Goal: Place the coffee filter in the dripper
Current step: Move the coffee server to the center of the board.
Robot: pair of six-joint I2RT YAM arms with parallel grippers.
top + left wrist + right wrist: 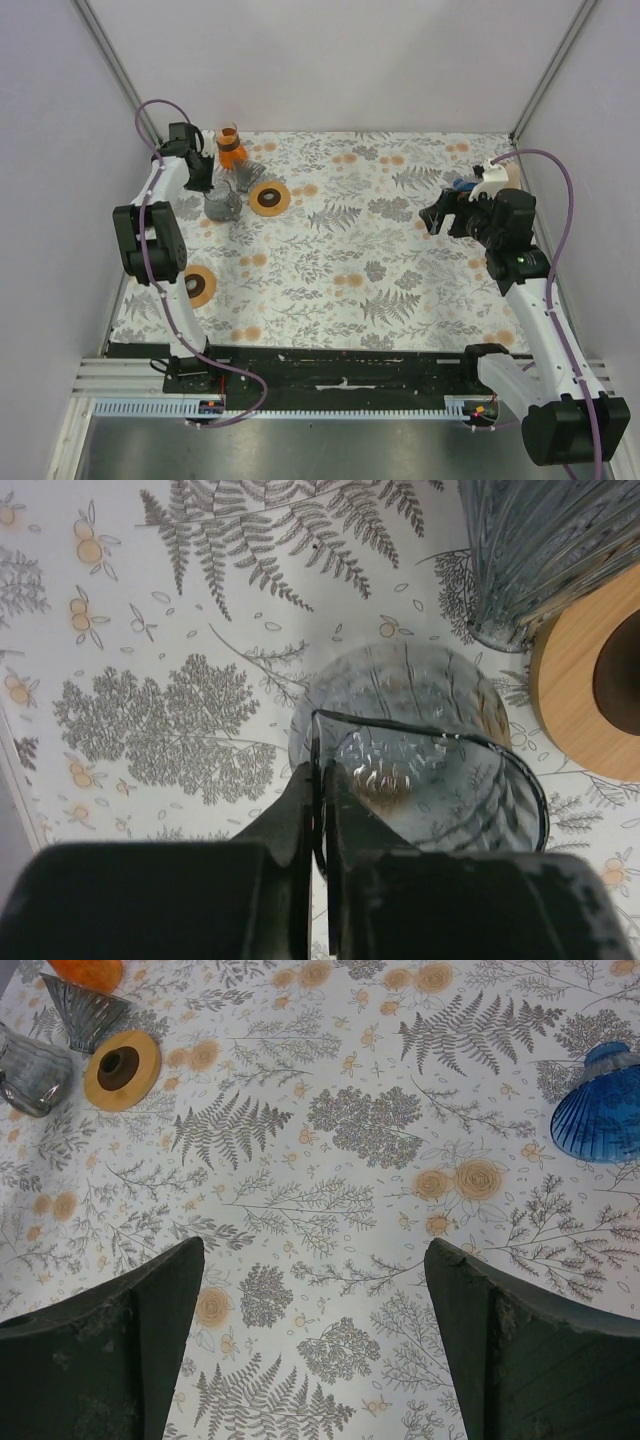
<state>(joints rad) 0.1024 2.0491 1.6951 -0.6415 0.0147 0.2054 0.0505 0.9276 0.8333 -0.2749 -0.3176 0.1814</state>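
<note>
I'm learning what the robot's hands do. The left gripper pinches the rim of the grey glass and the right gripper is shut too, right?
Not quite. The left gripper does pinch the rim of the grey glass, but the right gripper is wide open, as the right wrist view shows.

A table (400,366) fills the cell, covered with a white cloth (330,275) printed with grey ferns and orange flowers. Plain pale walls (350,60) close three sides, with slanting metal posts (117,70) at the far corners. The light is soft and even.
</note>
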